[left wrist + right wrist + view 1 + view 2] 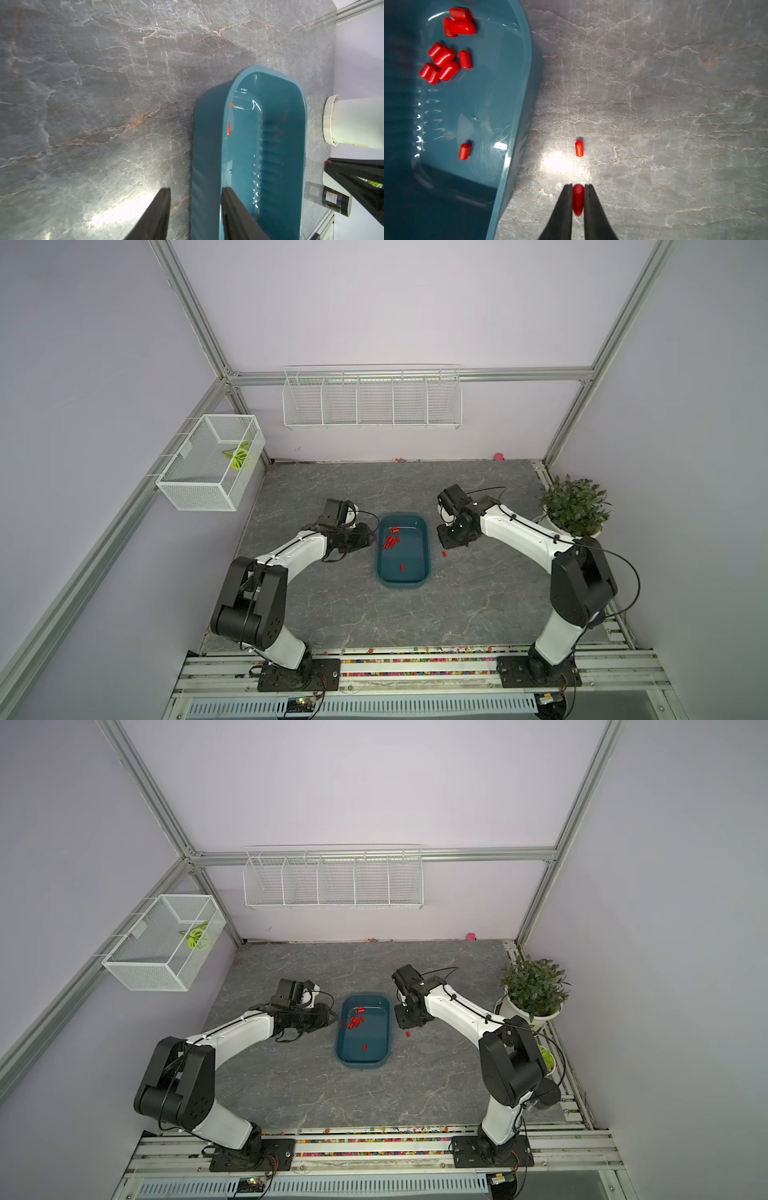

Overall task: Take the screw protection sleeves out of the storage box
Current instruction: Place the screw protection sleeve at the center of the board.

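The right jaws pinch one screw protection sleeve (578,199), another sleeve (579,148) lying at twelve o'clock; the left jaws gape astride the storage box (207,145) wall.

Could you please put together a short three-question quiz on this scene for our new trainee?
1. True or false: the right gripper is empty.
2. The sleeve just ahead of that gripper lies: A) inside the storage box; B) on the table beside the box; C) on the box's rim.
3. Fill in: most sleeves lie ___ the box.
Key: 1 false, it pinches a red sleeve; 2 B; 3 inside.
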{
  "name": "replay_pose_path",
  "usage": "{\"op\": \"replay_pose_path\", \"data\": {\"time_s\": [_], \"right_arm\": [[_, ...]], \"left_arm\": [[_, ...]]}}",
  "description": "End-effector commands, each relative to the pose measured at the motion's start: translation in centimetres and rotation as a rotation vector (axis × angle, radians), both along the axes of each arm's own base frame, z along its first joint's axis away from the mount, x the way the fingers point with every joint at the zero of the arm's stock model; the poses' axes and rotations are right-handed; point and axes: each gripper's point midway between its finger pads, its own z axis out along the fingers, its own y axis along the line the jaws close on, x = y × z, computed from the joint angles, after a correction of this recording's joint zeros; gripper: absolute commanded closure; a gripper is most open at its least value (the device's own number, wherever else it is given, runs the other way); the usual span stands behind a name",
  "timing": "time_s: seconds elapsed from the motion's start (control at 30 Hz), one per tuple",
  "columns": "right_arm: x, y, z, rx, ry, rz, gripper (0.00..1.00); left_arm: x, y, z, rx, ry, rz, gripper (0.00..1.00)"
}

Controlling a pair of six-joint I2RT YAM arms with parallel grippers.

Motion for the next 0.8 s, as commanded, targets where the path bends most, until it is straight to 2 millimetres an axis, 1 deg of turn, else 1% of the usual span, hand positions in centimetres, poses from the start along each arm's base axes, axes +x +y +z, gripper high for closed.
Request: {"op": "replay_pose_path", "data": {"time_s": [0.0, 0.1, 0.33, 0.43, 0.53, 0.77], "right_arm": [[0.3, 0.4, -0.4, 0.042, -0.004, 0.010, 0.84], [0.2, 0.5, -1.2, 0.044, 0.015, 0.011, 0.84], [-0.4, -0.3, -3.2, -0.009, 0.056, 0.034, 0.82], [-0.7, -0.5, -3.7, -0.011, 0.060, 0.046, 0.82], [-1.0, -0.7, -4.7, -0.015, 0.071, 0.053, 0.82], [-0.5, -1.2, -6.7, -0.009, 0.092, 0.049, 0.82]], "left_arm": [[0.2, -0.1, 0.3, -0.013, -0.007, -0.005, 0.54], [0.2, -0.2, 0.3, -0.016, -0.007, -0.007, 0.54], [0.3, -0.3, 0.4, -0.028, -0.014, -0.006, 0.53], [0.4, -0.4, 0.5, -0.034, -0.017, -0.001, 0.53], [0.5, -0.5, 0.7, -0.044, -0.018, 0.001, 0.53], [0.6, -0.6, 1.0, -0.039, -0.016, 0.002, 0.53]]}}
